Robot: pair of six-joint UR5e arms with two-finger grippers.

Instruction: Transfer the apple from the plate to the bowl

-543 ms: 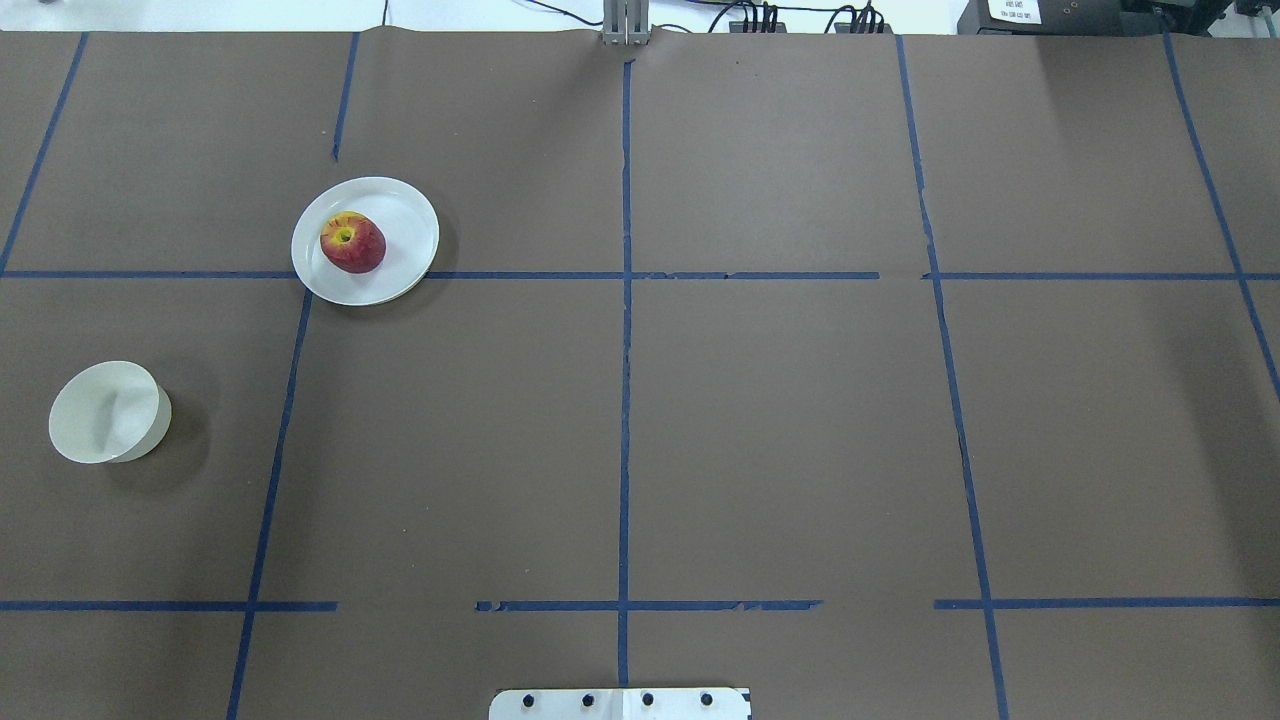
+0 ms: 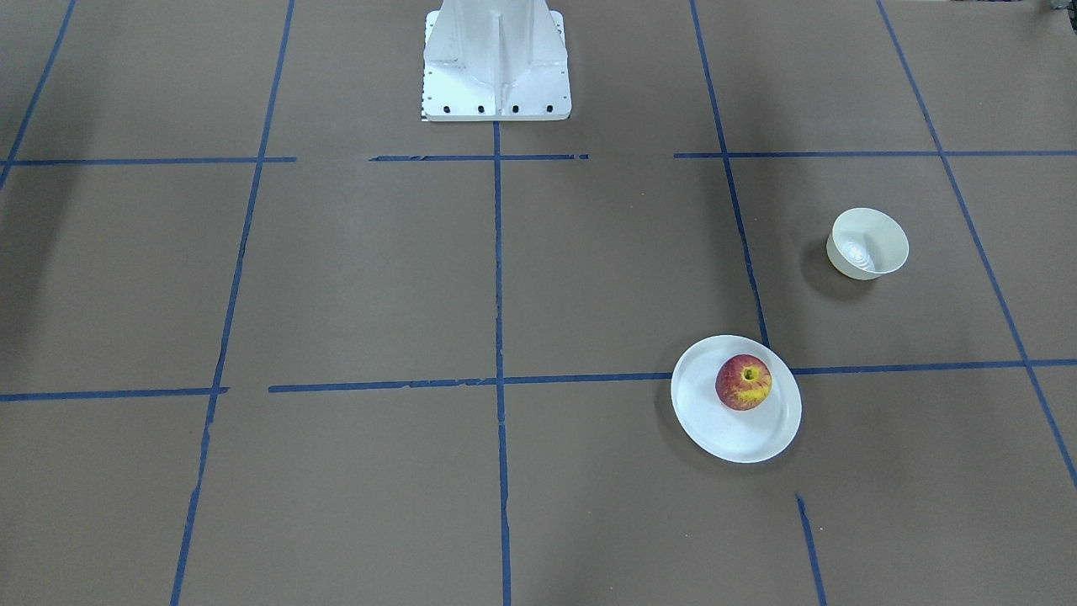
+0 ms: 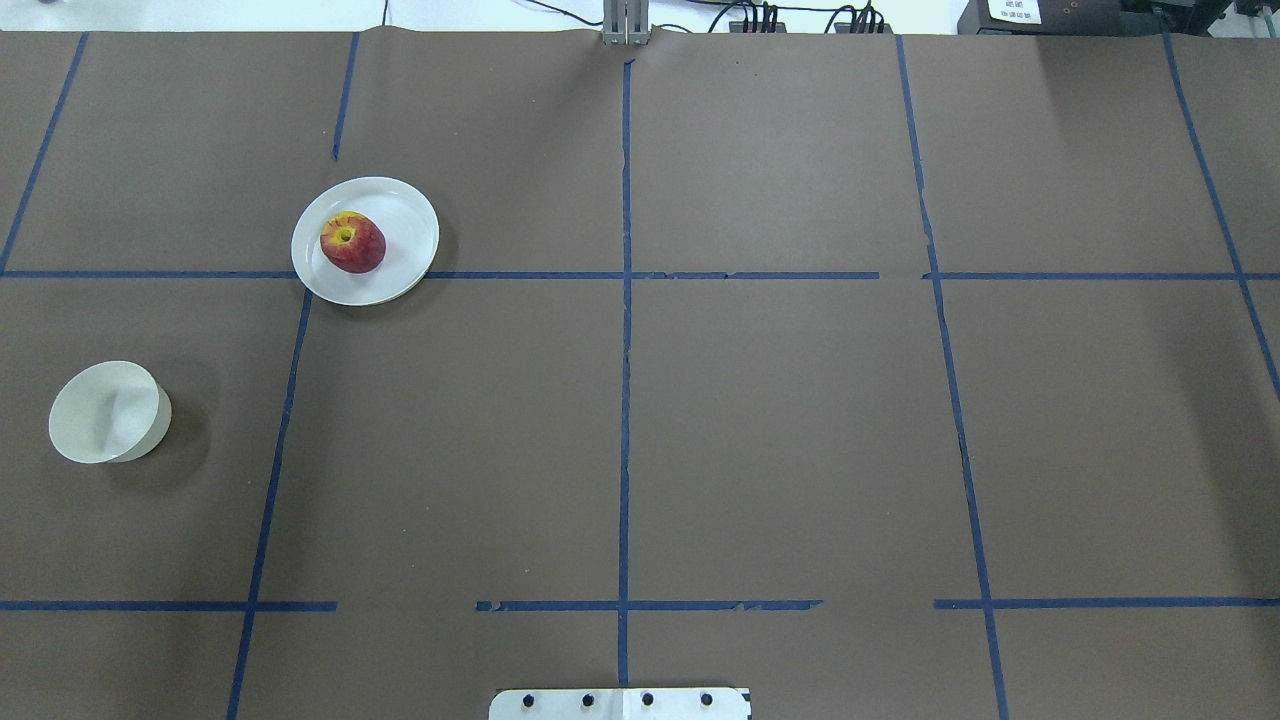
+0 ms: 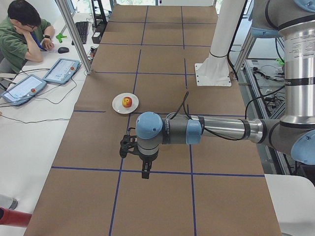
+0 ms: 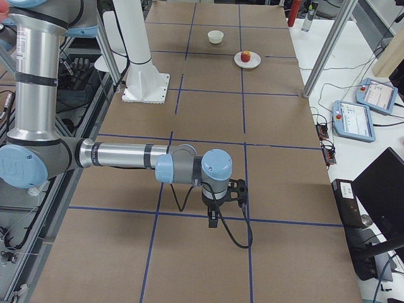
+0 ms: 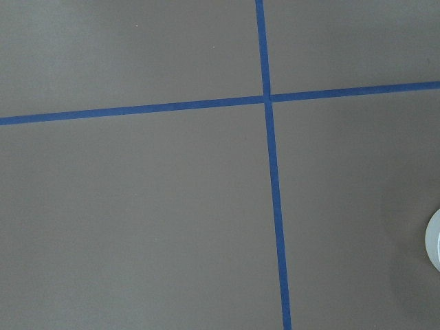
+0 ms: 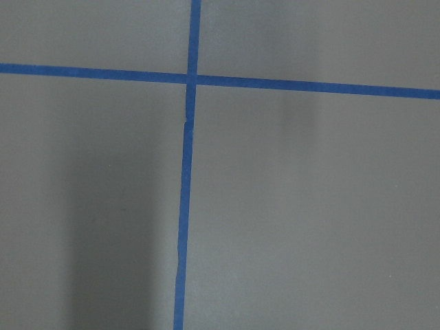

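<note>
The red and yellow apple (image 3: 352,242) lies on the white plate (image 3: 400,215) at the far left of the table; both also show in the front view, apple (image 2: 744,382) on plate (image 2: 740,438). The small cream bowl (image 3: 108,412) stands empty nearer the robot, apart from the plate, also in the front view (image 2: 869,243). My left gripper (image 4: 145,172) shows only in the left side view, hanging over bare table; I cannot tell if it is open. My right gripper (image 5: 213,219) shows only in the right side view, far from the apple; I cannot tell its state.
Brown paper with blue tape lines covers the table (image 3: 780,420). The robot's white base (image 2: 496,63) stands at the near middle edge. A white curved edge (image 6: 434,240) shows at the right border of the left wrist view. An operator (image 4: 22,34) sits beside the table.
</note>
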